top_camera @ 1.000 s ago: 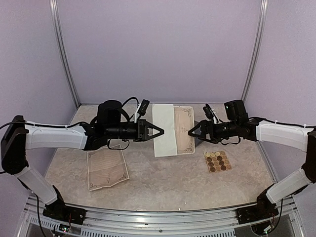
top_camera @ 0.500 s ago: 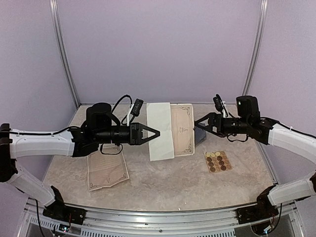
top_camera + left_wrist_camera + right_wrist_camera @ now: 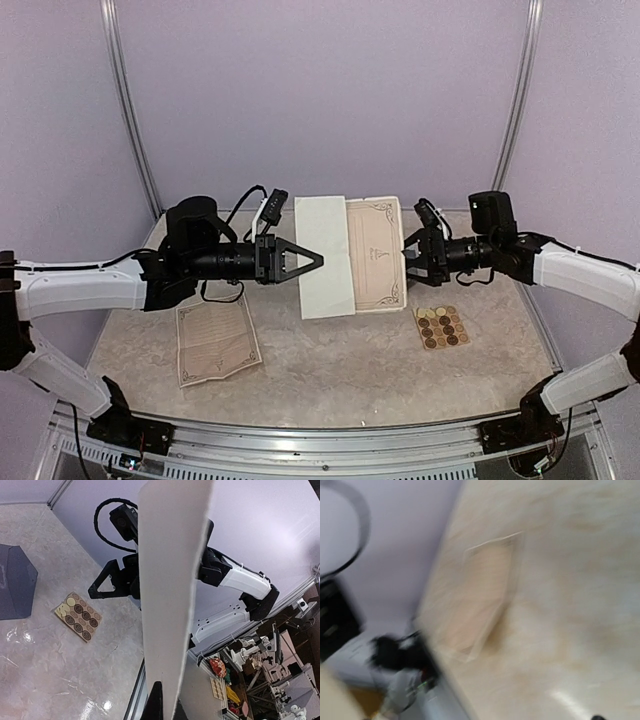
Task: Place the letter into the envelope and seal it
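Left gripper (image 3: 318, 262): clamped on the left edge of the letter (image 3: 350, 255), which is held aloft, spanning crosswise between the arms. Right gripper (image 3: 408, 262): jaws spread, at the letter's opposite edge. Envelope (image 3: 15, 582): flat on the table (image 3: 330, 370) below, beside the sticker sheet (image 3: 441, 327); right arm nearer.

Lilac walls (image 3: 320, 90), marbled beige tabletop (image 3: 330, 370)

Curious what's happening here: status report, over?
Left claw shut on the letter, held up off the table. Right claw open at its other edge. Envelope flat on the table, sticker sheet beside it, apart.
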### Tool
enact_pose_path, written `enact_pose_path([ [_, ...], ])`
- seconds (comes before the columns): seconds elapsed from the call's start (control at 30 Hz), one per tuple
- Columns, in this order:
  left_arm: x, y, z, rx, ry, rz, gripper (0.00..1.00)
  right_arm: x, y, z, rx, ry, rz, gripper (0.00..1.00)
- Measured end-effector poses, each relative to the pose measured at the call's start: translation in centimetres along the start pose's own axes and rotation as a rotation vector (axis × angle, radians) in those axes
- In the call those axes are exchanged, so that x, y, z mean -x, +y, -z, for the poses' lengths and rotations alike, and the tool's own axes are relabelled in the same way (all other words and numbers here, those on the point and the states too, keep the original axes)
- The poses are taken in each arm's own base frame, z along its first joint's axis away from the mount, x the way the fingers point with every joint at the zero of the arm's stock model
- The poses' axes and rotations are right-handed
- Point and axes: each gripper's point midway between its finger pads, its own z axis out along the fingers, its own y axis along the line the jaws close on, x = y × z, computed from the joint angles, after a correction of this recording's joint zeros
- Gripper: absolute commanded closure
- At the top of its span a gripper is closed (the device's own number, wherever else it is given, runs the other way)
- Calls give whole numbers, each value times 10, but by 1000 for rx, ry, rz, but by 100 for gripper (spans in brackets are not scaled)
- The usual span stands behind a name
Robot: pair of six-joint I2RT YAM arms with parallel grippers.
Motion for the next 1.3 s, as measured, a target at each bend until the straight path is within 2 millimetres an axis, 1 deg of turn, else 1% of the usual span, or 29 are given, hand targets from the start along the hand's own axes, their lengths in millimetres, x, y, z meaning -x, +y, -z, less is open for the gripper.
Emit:
enact_pose_path([
  [0.13,17,-12,0,-25,-23,20,100,0,44,5,167,66,37,6],
  [0.2,21,-15,-2,-33,-25,21,100,-1,59,8,229,89,56,6],
  [0.3,24,-15,-7,-40,-20,31,100,-5,76,8,283,126,77,6],
  [0.4,22,-13,-12,-45,-5,48,100,-9,90,4,327,156,94,6],
  [0.57,14,-8,-24,-58,33,82,100,-12,101,1,376,174,94,9],
  [0.7,12,-11,-34,-76,53,94,100,-13,101,-4,392,189,83,13],
  [0.77,13,-15,-38,-90,54,93,100,-14,99,-8,398,203,73,17],
  [0.9,15,-23,-44,-113,55,92,100,-17,97,-15,410,225,59,30],
  [0.97,16,-25,-46,-120,54,89,100,-18,99,-15,420,232,54,39],
  [1.1,17,-26,-47,-122,50,87,100,-15,106,-13,447,227,66,64],
  [1.13,17,-25,-47,-120,49,88,100,-15,108,-13,452,227,67,72],
  [1.17,17,-25,-47,-118,48,88,100,-15,109,-13,456,225,74,82],
  [1.23,17,-24,-47,-116,46,88,100,-14,110,-12,461,224,71,96],
  [1.27,18,-24,-47,-115,44,88,100,-14,111,-12,464,222,74,100],
  [1.3,17,-24,-47,-112,43,89,94,-14,112,-12,467,221,75,100],
])
